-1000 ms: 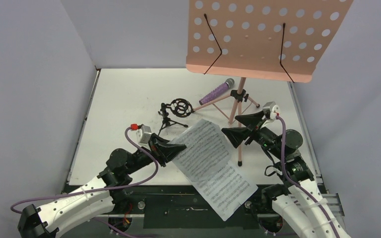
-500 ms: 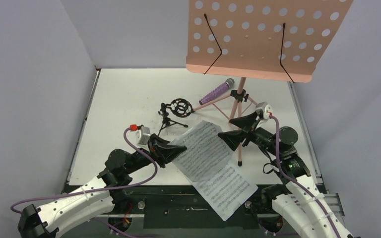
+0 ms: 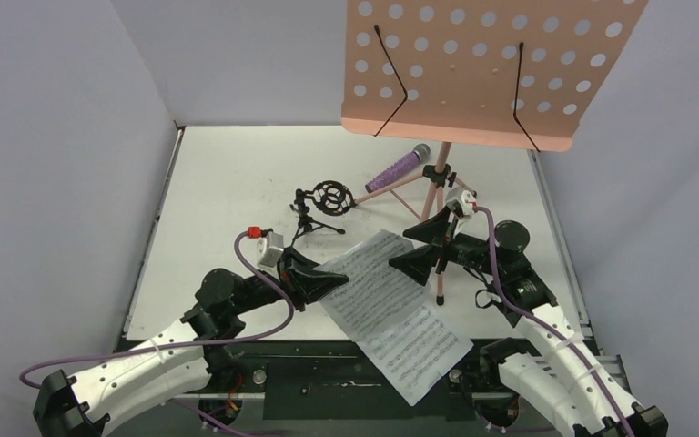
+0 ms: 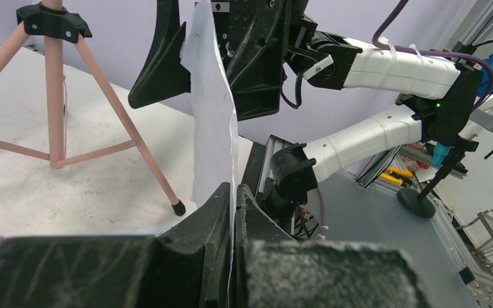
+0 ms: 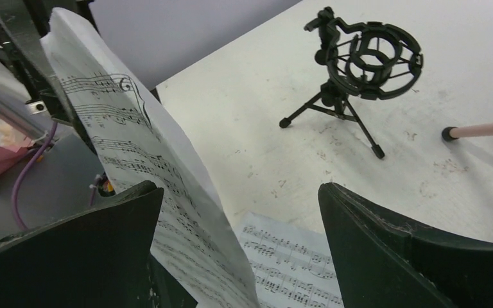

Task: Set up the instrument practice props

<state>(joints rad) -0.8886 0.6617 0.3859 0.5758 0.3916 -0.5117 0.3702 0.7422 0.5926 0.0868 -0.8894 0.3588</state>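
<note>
Grey walls are enclosing a white table (image 3: pixel 237 182) on three sides. Toward its far right corner the pink perforated music stand (image 3: pixel 482 73) is standing on its tripod legs, with its desk raised high above everything else.

By the middle of the near edge the white sheet-music pages (image 3: pixel 391 309) are lying with their long axis running diagonally from the table's centre toward the near right. Their lower end is hanging over that edge.

The left gripper (image 4: pixel 233 192) is pinching one leaf by its left edge, jaws pressed together on the paper, and holding it upright. The right gripper (image 5: pixel 239 189) is moving in with its jaws spread wide, and the raised leaf is standing between them. That arm is the nearer one to the stand, so a handover looks likely.

The glittery purple microphone (image 3: pixel 399 168) is lying on the table under the desk. Left of it, the small black tripod mic stand (image 3: pixel 328 205) is standing empty.
</note>
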